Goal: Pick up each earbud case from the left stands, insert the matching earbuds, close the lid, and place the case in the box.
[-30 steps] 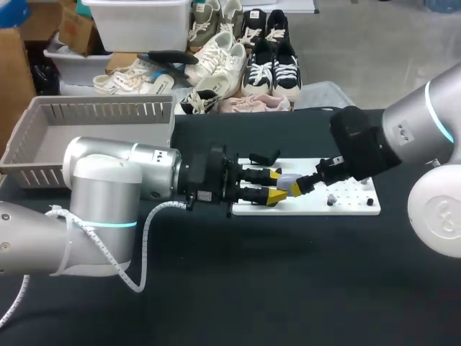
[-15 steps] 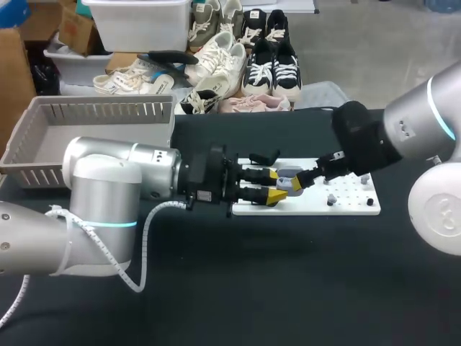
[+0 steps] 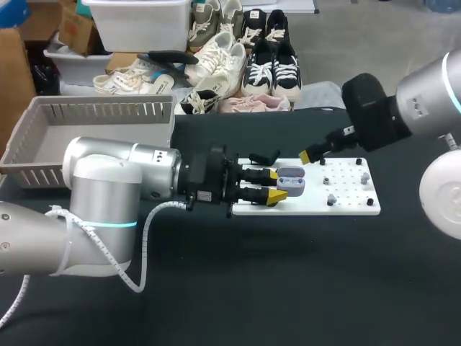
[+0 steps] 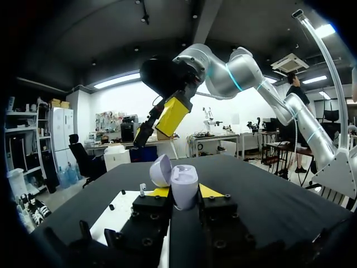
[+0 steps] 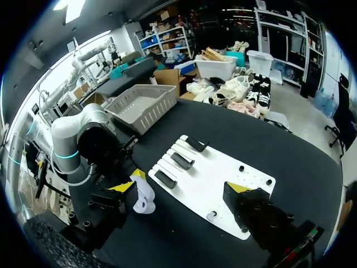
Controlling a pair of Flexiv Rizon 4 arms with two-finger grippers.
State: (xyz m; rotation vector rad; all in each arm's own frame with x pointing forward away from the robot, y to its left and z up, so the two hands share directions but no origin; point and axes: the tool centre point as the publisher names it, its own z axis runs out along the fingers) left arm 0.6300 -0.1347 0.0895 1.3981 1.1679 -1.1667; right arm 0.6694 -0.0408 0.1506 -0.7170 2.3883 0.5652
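Observation:
My left gripper [image 3: 275,184] is shut on a pale lilac earbud case [image 3: 291,182] and holds it over the left part of the white board [image 3: 346,205]. The case lid stands open. In the left wrist view the case [image 4: 184,180] sits upright between the yellow tips of the left gripper [image 4: 184,193], its lid [image 4: 160,170] tipped to one side. My right gripper [image 3: 310,153] hangs open and empty, above and behind the case, and shows there as a yellow tip [image 4: 173,115] over the case. In the right wrist view the right gripper [image 5: 181,187] spreads wide over the board, the case [image 5: 144,198] beside one finger.
Three black stands [image 5: 181,161] line the board's left part, and small pegs [image 3: 330,198] dot its right part. A grey slatted basket [image 3: 43,169] stands at the table's back left. The black tabletop [image 3: 288,274] lies bare in front of the board.
My right gripper has drawn away from the case, rising and moving back to the right. The left gripper has kept still with the open case.

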